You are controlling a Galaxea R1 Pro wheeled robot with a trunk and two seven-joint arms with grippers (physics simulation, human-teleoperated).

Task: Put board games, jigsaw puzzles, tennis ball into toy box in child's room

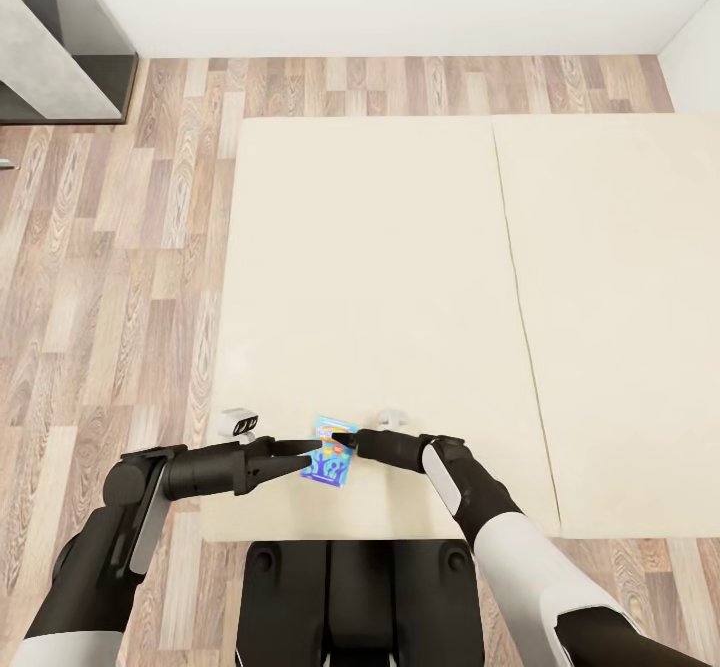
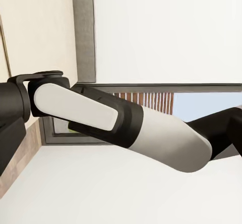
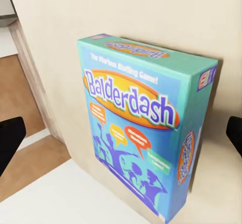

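Lying flat near the front edge of the cream bed (image 1: 380, 277), a small blue board game (image 1: 331, 452) sits between the robot's two arms. The right gripper (image 1: 343, 440) hovers over the box's far corner, its dark fingertips (image 3: 10, 136) spread wide on either side of the Balderdash box (image 3: 146, 123) in the right wrist view. The left gripper (image 1: 305, 450) points at the box's left side; its finger spread cannot be told. Wood floor (image 1: 110, 277) surrounds the bed.

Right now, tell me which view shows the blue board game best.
The right wrist view: the blue board game sits large, its Balderdash title readable. The head view shows it small between both tools on the bed.
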